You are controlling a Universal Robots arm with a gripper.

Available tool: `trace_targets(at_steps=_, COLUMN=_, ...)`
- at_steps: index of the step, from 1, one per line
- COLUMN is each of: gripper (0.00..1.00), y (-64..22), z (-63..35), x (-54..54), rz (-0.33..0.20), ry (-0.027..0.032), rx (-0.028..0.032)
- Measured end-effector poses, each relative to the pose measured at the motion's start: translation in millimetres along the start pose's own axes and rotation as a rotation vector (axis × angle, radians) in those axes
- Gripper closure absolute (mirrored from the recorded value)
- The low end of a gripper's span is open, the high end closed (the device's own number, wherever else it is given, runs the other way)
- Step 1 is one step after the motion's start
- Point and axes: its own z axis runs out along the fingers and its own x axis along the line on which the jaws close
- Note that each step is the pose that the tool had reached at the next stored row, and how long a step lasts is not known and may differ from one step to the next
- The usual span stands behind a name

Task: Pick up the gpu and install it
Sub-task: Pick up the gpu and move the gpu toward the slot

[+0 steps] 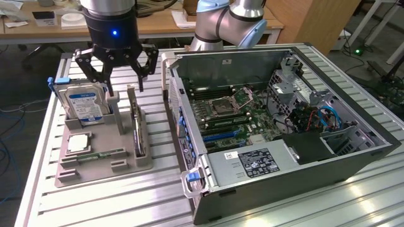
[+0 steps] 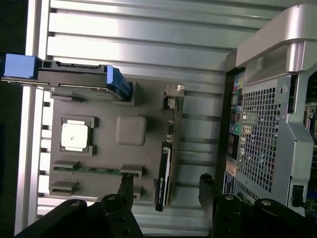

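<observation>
The gripper (image 1: 123, 84) hangs over a grey holder (image 1: 101, 168) that lies on the ribbed metal counter (image 1: 94, 203). Its jaws stand wide apart and hold nothing. In the wrist view the gripper (image 2: 166, 184) has one dark finger (image 2: 125, 186) on each side of the gpu (image 2: 168, 144), with a gap between each finger and the card.

The gpu (image 1: 137, 127) stands on its long edge in a slot of the holder, on the side nearest to the computer case (image 1: 353, 109). It is upright, and its metal end bracket is at the far end.

In the same holder (image 2: 101, 158) a hard drive (image 1: 84, 106) with a blue and white label stands upright (it sits in blue side rails) on the exterior view's left of the gpu. In front of the hard drive a square processor (image 1: 79, 143) lies flat in a recess, and a narrow green memory stick (image 1: 101, 154) lies in a slot just beside it.

The computer case lies open on the counter, on the exterior view's right of the holder, with the main board visible inside. In the wrist view the case (image 2: 262, 134) shows its perforated back panel, and the hard drive (image 2: 74, 82), the processor (image 2: 75, 135) and the memory stick (image 2: 94, 169) are seen from above on the counter (image 2: 138, 34).
</observation>
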Motion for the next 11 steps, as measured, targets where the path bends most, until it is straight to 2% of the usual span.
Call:
trace_targets(at_steps=3, gripper=0.35, y=-1.1, z=2.8, x=-0.1, rz=-0.001, ry=0.0001, rx=0.0000)
trace_targets(at_steps=6, gripper=0.35, y=-5.7, z=4.8, x=0.3, rz=-0.001, ry=-0.0003, rx=0.0000)
trace_targets(at_steps=11, gripper=0.35, y=-7.0, z=10.3, x=0.5, rz=0.018, ry=-0.0047, rx=0.0004)
